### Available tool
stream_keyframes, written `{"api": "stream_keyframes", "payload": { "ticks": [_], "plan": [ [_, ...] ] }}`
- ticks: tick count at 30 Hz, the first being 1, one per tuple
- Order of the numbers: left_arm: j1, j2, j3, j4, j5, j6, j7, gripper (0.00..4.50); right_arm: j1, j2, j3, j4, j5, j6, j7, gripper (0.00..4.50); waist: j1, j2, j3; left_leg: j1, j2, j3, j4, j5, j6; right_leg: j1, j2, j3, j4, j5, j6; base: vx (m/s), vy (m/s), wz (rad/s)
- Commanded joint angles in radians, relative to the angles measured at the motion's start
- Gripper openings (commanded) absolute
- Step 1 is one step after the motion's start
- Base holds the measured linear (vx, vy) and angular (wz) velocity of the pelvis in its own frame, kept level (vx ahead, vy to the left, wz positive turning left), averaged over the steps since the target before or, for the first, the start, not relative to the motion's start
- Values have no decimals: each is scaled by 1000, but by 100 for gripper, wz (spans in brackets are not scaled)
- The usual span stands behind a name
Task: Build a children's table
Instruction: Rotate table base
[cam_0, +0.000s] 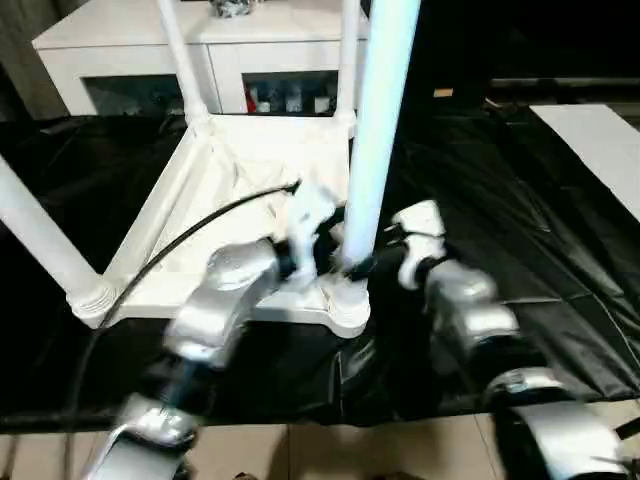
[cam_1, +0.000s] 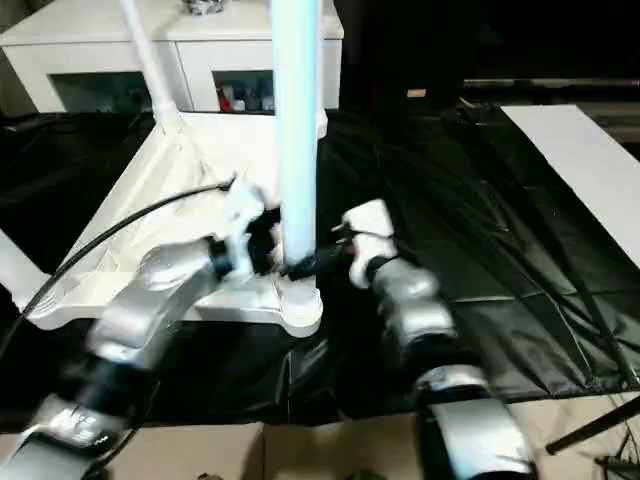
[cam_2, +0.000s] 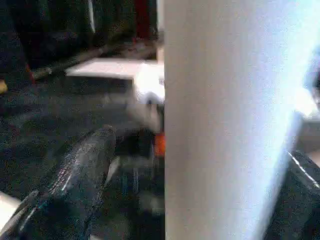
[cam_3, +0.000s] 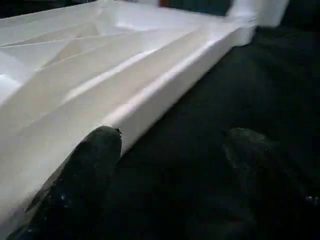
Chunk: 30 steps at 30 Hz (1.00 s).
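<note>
The children's table top (cam_0: 235, 215) lies upside down on a black sheet (cam_0: 520, 250), ribbed underside up, with four white legs standing in its corner sockets. The near-right leg (cam_0: 375, 120) rises from its socket (cam_0: 345, 305) at the corner closest to the robot. The left gripper (cam_0: 325, 240) straddles this leg just above the socket, its jaws wide with the tube between them; from the wrist the tube fills the gap, with one black finger (cam_2: 75, 175) standing apart from it, so it does not appear clamped. The right gripper (cam_3: 170, 165) sits low on the right of the same corner, jaws wide and empty over the black sheet, one finger (cam_3: 95, 160) just beside the top's rim. A white cabinet (cam_0: 130, 45) with glass doors stands at the far side.

The leg looks placed but perhaps not pressed fully home. With neither gripper holding it, a sideways brush from either arm could tip it out of its socket, or shove the light top across the slick sheet.
</note>
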Motion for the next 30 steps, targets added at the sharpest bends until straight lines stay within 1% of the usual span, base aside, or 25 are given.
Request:
{"api": "stream_keyframes", "payload": {
  "ticks": [1, 2, 3, 6, 7, 8, 9, 10, 11, 12, 13, 14, 15, 16, 17, 18, 20, 21, 22, 23, 24, 25, 26, 27, 30],
  "plan": [
    [8, 20, 1, -32, -16, 21, -42, 447, 14, -14, -15, -25, 12, 12, 12, 373, 2, 7, -77, 12, 41, -20, -73, -294, 36, 54, -44, 36, -73, -277, -238, 0, 0, 0],
    [26, 58, 2, -43, -22, 39, -74, 447, 17, -38, -19, -35, 15, 14, 25, 373, 2, 8, -76, 16, 40, -18, -72, -308, 29, 51, -41, 36, -75, -286, -238, 0, 0, 0],
    [36, 85, 4, -49, -27, 56, -98, 447, 20, -54, -21, -42, 15, 15, 37, 373, 1, 11, -75, 17, 41, -18, -75, -318, 25, 52, -40, 36, -74, -289, -238, 0, 0, 0],
    [56, 151, 7, -44, -22, 67, -159, 447, 35, -102, -13, -70, 12, 28, 86, 373, 3, 11, -73, 18, 38, -18, -74, -337, 20, 51, -40, 36, -78, -324, -226, 0, 0, 0],
    [56, 172, -4, -29, -10, 64, -181, 447, 47, -119, 3, -87, 4, 30, 118, 373, 5, 12, -71, 20, 38, -17, -74, -345, 19, 49, -38, 35, -82, -337, -222, 0, 0, 0],
    [51, 193, -24, -1, 22, 44, -195, 429, 64, -140, 26, -112, -8, 34, 162, 373, 4, 11, -73, 18, 38, -17, -73, -343, 18, 50, -39, 36, -79, -335, -222, 0, 0, 0],
    [36, 216, -58, 55, 75, 1, -211, 429, 96, -174, 72, -160, -27, 35, 246, 373, 7, 10, -69, 18, 37, -17, -75, -349, 27, 49, -35, 34, -85, -351, -207, 0, 0, 0],
    [25, 213, -63, 86, 94, -22, -204, 429, 111, -188, 89, -184, -32, 37, 283, 373, 5, 9, -70, 14, 37, -19, -75, -350, 28, 53, -38, 35, -82, -363, -195, 0, 0, 0],
    [15, 210, -66, 113, 108, -41, -196, 418, 123, -201, 105, -204, -36, 40, 315, 373, 6, 8, -69, 14, 35, -19, -75, -351, 33, 53, -36, 34, -88, -379, -184, 0, 0, 0],
    [2, 208, -70, 142, 118, -57, -194, 402, 134, -214, 119, -222, -42, 40, 339, 373, 7, 15, -72, 16, 38, -20, -73, -343, 27, 52, -44, 38, -85, -370, -190, 0, 0, 0],
    [-17, 203, -74, 181, 133, -80, -188, 395, 150, -228, 134, -250, -43, 51, 373, 373, 6, 12, -71, 13, 35, -19, -73, -340, 31, 54, -40, 36, -89, -369, -188, 0, 0, 0],
    [-30, 201, -78, 205, 140, -90, -189, 391, 163, -239, 145, -274, -41, 60, 398, 373, 6, 12, -71, 13, 35, -19, -73, -340, 31, 54, -40, 36, -89, -369, -188, 0, 0, 0],
    [-45, 200, -84, 234, 149, -101, -195, 389, 179, -251, 159, -307, -38, 71, 429, 373, 7, 14, -75, 12, 39, -22, -73, -328, 30, 56, -44, 37, -82, -339, -207, 0, 0, 0],
    [-58, 201, -91, 256, 156, -110, -203, 385, 195, -261, 170, -339, -31, 85, 457, 373, 7, 11, -72, 12, 36, -20, -73, -331, 37, 57, -39, 36, -88, -347, -200, 0, 0, 0],
    [-71, 200, -95, 277, 160, -114, -209, 372, 208, -269, 179, -367, -25, 96, 480, 373, 8, 14, -74, 14, 38, -21, -72, -330, 36, 57, -42, 37, -84, -341, -204, 0, 0, 0],
    [-92, 198, -101, 317, 170, -130, -227, 358, 230, -285, 196, -418, -11, 118, 515, 373, 6, 15, -74, 9, 37, -23, -73, -321, 39, 61, -43, 36, -84, -337, -206, 0, 0, 0],
    [-100, 198, -103, 333, 174, -137, -234, 351, 237, -290, 201, -435, -7, 125, 526, 373, 7, 13, -75, 11, 37, -22, -71, -316, 47, 59, -43, 36, -87, -340, -203, 0, 0, 0],
    [-131, 196, -107, 388, 184, -154, -267, 339, 264, -305, 217, -510, 28, 174, 584, 373, 6, 12, -74, 7, 35, -22, -72, -307, 53, 61, -42, 35, -88, -341, -202, 0, 0, 0],
    [-131, 196, -107, 388, 184, -154, -267, 339, 264, -305, 217, -510, 28, 174, 584, 373, 9, 15, -77, 10, 38, -22, -70, -303, 59, 60, -43, 36, -87, -334, -202, 0, 0, 0],
    [-156, 204, -124, 433, 200, -164, -307, 326, 289, -323, 236, -585, 55, 225, 640, 373, 7, 19, -76, 7, 37, -23, -71, -300, 60, 62, -43, 35, -85, -329, -206, 0, 0, 0],
    [-161, 211, -134, 440, 207, -159, -323, 314, 297, -330, 243, -612, 66, 245, 659, 373, 10, 17, -78, 10, 38, -23, -71, -301, 65, 61, -42, 35, -86, -328, -203, 0, 0, 0],
    [-164, 219, -145, 447, 214, -157, -342, 305, 305, -337, 248, -640, 75, 265, 676, 373, 11, 17, -76, 8, 40, -24, -73, -298, 67, 63, -43, 36, -87, -326, -205, 0, 0, 0],
    [-166, 223, -150, 451, 219, -156, -352, 305, 309, -340, 251, -654, 79, 275, 685, 373, 13, 24, -78, 10, 42, -25, -72, -298, 63, 61, -46, 36, -83, -321, -211, 0, 0, 0],
    [-165, 226, -154, 452, 218, -148, -363, 294, 312, -342, 253, -672, 85, 289, 692, 373, 10, 20, -77, 7, 41, -24, -73, -302, 60, 62, -45, 35, -86, -324, -215, 0, 0, 0],
    [-172, 223, -153, 483, 228, -168, -374, 263, 318, -346, 255, -714, 92, 324, 695, 373, 11, 24, -76, 13, 42, -24, -74, -316, 47, 57, -46, 36, -88, -344, -220, 0, 0, 0]
  ]
}}
